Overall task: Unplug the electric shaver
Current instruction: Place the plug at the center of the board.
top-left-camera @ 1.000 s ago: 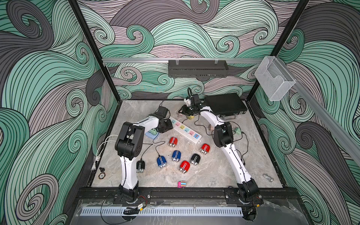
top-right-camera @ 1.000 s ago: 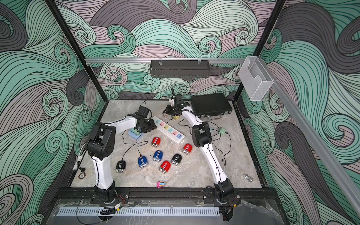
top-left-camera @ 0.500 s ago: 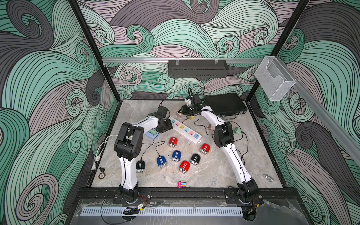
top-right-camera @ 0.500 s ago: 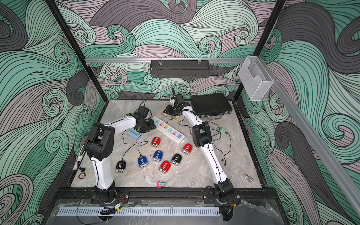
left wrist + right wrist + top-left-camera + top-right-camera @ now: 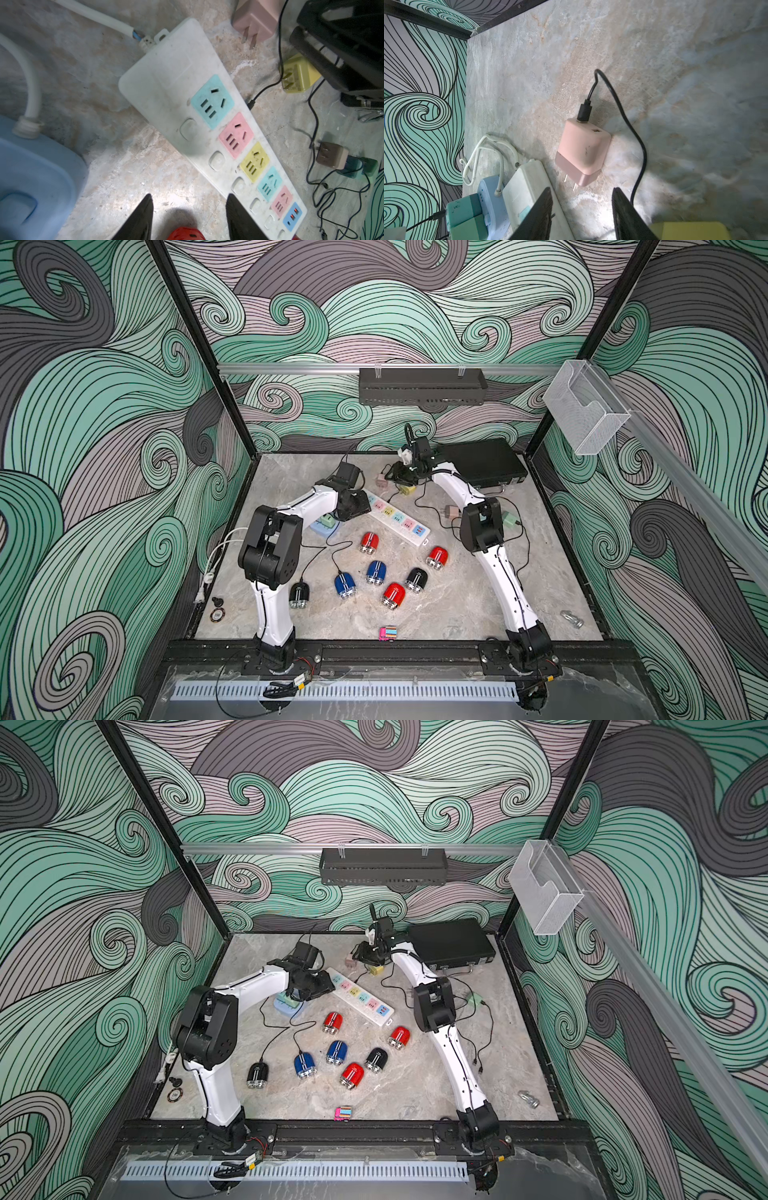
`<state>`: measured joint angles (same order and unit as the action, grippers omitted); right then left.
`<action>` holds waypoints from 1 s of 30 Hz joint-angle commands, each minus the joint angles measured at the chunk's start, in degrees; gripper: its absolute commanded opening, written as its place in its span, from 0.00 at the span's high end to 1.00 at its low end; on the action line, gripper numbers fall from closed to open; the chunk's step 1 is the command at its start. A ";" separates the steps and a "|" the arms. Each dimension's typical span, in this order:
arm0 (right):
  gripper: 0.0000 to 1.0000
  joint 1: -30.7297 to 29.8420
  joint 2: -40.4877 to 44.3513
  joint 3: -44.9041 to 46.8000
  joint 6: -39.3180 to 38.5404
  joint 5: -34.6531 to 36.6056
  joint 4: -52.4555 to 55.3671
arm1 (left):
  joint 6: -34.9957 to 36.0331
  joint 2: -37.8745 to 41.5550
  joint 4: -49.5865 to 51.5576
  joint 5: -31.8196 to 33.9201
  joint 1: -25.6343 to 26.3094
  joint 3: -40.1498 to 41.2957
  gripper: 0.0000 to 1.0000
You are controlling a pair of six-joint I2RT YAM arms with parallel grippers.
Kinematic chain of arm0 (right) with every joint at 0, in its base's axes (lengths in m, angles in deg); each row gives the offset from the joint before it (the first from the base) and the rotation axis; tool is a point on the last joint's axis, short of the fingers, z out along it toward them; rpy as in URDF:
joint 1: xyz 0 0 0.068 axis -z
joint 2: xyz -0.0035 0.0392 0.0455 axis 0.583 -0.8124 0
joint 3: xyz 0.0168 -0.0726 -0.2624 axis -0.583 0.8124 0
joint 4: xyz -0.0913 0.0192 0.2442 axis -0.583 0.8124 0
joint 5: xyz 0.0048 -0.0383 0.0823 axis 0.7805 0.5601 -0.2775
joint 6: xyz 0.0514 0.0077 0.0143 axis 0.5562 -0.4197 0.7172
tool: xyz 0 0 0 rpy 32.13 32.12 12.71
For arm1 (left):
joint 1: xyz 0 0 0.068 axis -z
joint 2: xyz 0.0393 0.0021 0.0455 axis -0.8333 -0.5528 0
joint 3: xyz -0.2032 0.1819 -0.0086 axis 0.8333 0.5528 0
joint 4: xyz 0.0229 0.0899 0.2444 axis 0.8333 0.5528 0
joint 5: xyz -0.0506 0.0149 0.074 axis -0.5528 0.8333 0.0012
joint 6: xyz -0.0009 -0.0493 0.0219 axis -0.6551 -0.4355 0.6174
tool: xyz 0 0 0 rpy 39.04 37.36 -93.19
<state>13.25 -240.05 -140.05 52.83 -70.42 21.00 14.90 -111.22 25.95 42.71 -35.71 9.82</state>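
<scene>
Several electric shavers, red [image 5: 369,541], blue [image 5: 345,585] and black [image 5: 299,594], lie on the marble table. Thin black cables run from the black and blue ones toward a blue strip [image 5: 324,526] holding a green adapter [image 5: 465,214]. The white power strip [image 5: 176,83] shows bare coloured sockets. My left gripper [image 5: 189,196] is open beside it, above a red shaver [image 5: 185,233]. My right gripper [image 5: 581,189] is open and empty just short of a pink adapter [image 5: 583,149] lying unplugged with a cable in it. A yellow adapter [image 5: 299,74] lies next to it.
A black case [image 5: 482,464] sits at the back right. Brown and green adapters [image 5: 330,154] and loose cables lie right of the strip. A pink toy [image 5: 387,632], a metal piece [image 5: 571,619] and a chip [image 5: 217,615] lie near the front edge.
Both arms stay almost where they were. Adapters, strips and shavers have not visibly moved.
</scene>
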 commanded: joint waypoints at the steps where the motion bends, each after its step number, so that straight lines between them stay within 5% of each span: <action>1: 0.53 -0.16 5.17 2.15 -1.95 0.60 1.01 | 1.11 3.56 1.80 1.25 0.80 -1.11 0.44; 30: 0.52 -7.05 38.30 39.44 -8.27 12.11 -7.13 | 2.07 22.86 6.48 8.22 2.14 11.56 0.36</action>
<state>7.02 -204.75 -102.57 45.90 -60.80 15.54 16.12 -91.11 29.93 48.83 -33.85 20.07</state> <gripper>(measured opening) 0.478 0.634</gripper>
